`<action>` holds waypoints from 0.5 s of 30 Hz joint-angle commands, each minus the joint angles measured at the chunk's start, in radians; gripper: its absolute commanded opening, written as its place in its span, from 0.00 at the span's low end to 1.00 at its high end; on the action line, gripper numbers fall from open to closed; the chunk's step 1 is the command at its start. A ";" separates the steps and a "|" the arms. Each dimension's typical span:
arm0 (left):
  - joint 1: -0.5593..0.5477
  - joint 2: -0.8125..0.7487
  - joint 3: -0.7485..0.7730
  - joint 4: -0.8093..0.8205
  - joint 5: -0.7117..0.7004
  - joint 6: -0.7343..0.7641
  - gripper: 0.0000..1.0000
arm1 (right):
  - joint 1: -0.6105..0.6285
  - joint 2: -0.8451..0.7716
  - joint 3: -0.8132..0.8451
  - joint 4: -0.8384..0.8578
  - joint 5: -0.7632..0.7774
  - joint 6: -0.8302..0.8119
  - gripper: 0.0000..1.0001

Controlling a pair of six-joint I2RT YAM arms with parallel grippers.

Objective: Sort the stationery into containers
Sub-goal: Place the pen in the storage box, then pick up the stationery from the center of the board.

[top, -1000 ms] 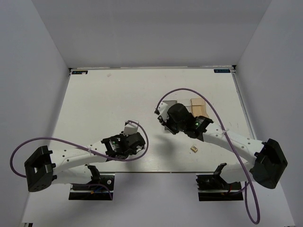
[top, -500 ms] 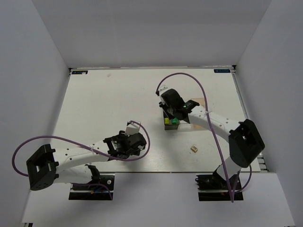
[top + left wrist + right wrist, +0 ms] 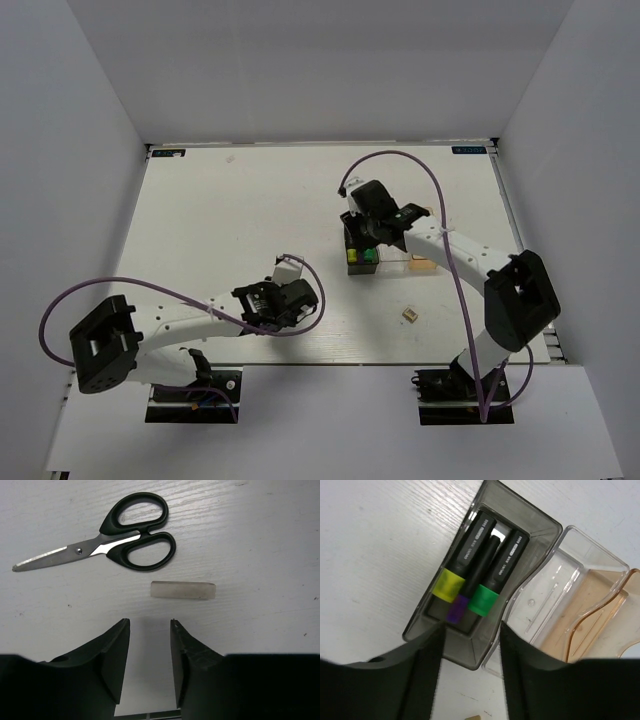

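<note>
At the left of the table (image 3: 220, 220), the left gripper (image 3: 149, 622) hangs low over the white surface with its jaws apart and nothing between them. Just beyond its fingertips the grey block (image 3: 183, 590) lies flat, its long side across the wrist view. Farther out lie the small black-handled scissors (image 3: 107, 540), closed, blades pointing left in that view and handles to the right, near the block but not touching it. In the top view both are hidden under the arm.

Right of centre, near the front edge, the tan cube (image 3: 410, 314) sits alone on the table, well apart from the boxes.

Beyond it, the right gripper (image 3: 470, 627) hovers over the dark smoky box (image 3: 530, 545), jaws apart and empty. Inside that box three black highlighters lie side by side, coloured ends toward the gripper: the yellow-ended highlighter (image 3: 462, 555), the purple-ended highlighter (image 3: 480, 565) wedged between, and the green-ended highlighter (image 3: 497, 575). The clear box (image 3: 570, 570) adjoins the dark one, and the tan-orange box (image 3: 615, 615) adjoins the clear one.
</note>
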 commanded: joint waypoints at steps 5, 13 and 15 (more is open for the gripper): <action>-0.005 0.058 0.078 -0.037 0.003 -0.182 0.33 | -0.029 -0.254 -0.147 0.004 -0.246 -0.163 0.00; 0.003 0.161 0.173 -0.154 -0.006 -0.492 0.61 | -0.109 -0.597 -0.417 -0.147 -0.454 -0.537 0.42; 0.003 0.171 0.172 -0.136 -0.008 -0.569 0.65 | -0.124 -0.626 -0.479 -0.148 -0.444 -0.555 0.42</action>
